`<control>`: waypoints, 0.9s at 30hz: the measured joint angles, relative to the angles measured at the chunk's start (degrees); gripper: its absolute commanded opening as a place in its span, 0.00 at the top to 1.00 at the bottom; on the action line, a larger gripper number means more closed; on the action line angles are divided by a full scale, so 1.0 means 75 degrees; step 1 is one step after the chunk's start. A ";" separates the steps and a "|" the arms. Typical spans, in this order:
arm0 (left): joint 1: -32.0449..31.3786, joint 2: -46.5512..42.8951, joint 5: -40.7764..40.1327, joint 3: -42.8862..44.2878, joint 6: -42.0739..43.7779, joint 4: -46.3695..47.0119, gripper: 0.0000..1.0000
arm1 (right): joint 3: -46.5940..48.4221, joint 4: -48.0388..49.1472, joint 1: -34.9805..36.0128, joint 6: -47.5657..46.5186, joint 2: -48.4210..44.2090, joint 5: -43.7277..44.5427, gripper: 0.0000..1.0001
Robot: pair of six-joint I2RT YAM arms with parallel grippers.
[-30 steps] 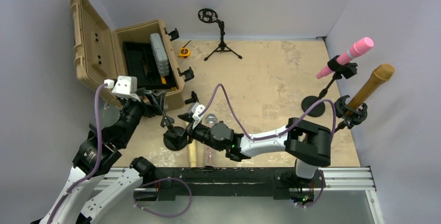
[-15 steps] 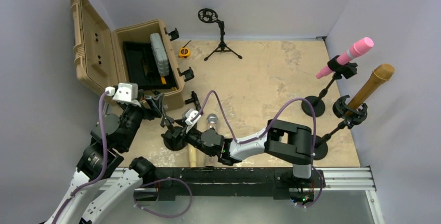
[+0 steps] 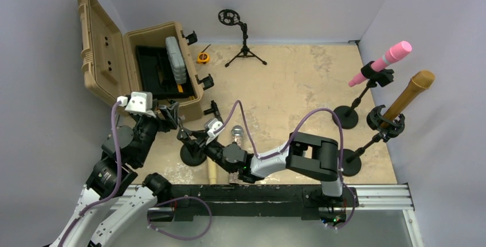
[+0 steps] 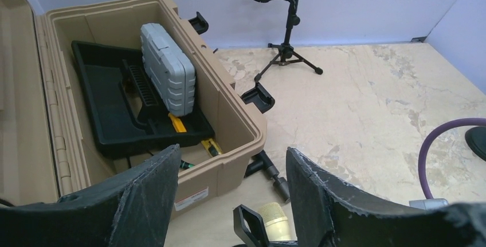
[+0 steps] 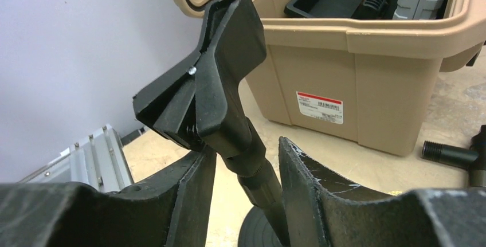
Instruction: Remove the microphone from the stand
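A black mic stand with a round base (image 3: 192,155) leans up-left, and its clip (image 5: 223,69) is empty. My right gripper (image 5: 245,151) is closed in on the stand's pole (image 5: 252,167) just under the clip joint. My left gripper (image 4: 232,151) hangs open above the clip's top (image 4: 246,224), gripping nothing. A microphone with a gold head (image 4: 274,219) lies on the table beside the stand, its cream handle (image 3: 212,169) showing under my right arm. A second microphone with a silver head (image 3: 235,134) lies next to it.
An open tan case (image 3: 160,66) with a grey box stands just behind the stand. Far right, a pink microphone (image 3: 390,57) and a tan one (image 3: 410,93) sit in stands. A small tripod stand (image 3: 243,43) and a yellow tape measure (image 3: 203,58) are at the back.
My right gripper has moved only slightly at the stand's pole and its jaws have closed in from wide open. The left gripper has narrowed slightly and barely moved.
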 measured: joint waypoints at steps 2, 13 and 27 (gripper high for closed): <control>0.0000 0.0047 -0.0006 -0.0012 0.0000 -0.0003 0.37 | 0.0000 0.0152 0.0012 -0.0032 0.0015 -0.0003 0.66; 0.0000 0.0140 -0.0114 -0.0058 0.0055 0.0023 0.39 | 0.0076 0.0388 -0.0055 -0.0504 0.0012 -0.0035 0.96; 0.0000 0.0227 -0.0370 -0.0064 0.0073 0.0047 0.42 | 0.0076 0.0061 -0.0003 -0.0519 -0.0772 -0.0490 1.00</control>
